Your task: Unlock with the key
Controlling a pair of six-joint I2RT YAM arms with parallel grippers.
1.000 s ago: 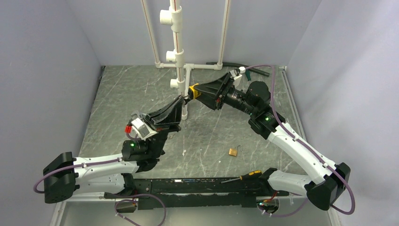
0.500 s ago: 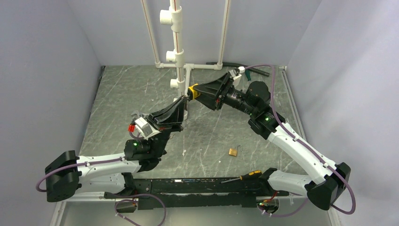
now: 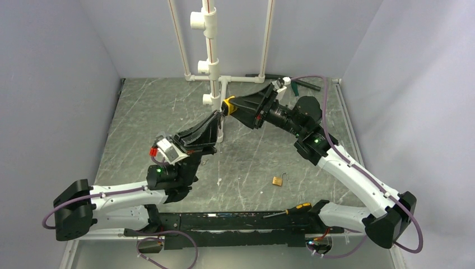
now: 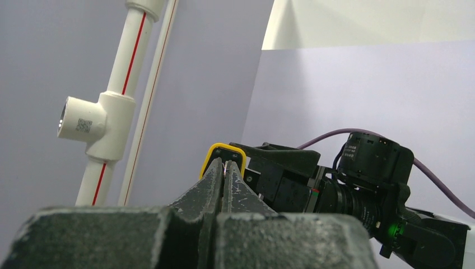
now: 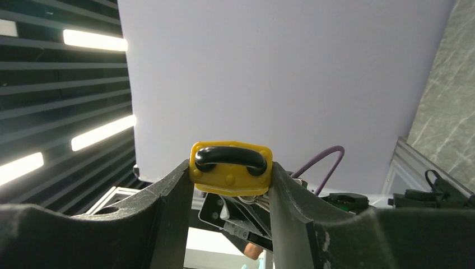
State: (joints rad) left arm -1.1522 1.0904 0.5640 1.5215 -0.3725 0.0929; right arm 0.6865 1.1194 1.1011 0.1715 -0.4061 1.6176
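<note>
The yellow-and-black padlock (image 3: 228, 105) hangs in the air beside the white pipe stand, with my right gripper (image 3: 234, 106) shut on its sides. In the right wrist view the padlock (image 5: 231, 178) sits between the two fingers, shackle side facing the camera. My left gripper (image 3: 219, 121) comes up from below and is shut on the key (image 4: 225, 167), only a thin silver sliver of which shows between the fingertips. That tip (image 4: 225, 164) touches the padlock's (image 4: 214, 152) underside. Silver metal of the key (image 5: 252, 200) shows right under the padlock body.
A white PVC pipe frame (image 3: 210, 56) rises just left of the padlock. A small brass padlock (image 3: 278, 180) lies on the marble table, and a black-and-yellow screwdriver (image 3: 292, 210) lies near the right arm's base. A dark green tool (image 3: 299, 84) lies at the back.
The right gripper has carried the padlock slightly up and left. The left wrist has shifted a little, its tip staying under the padlock.
</note>
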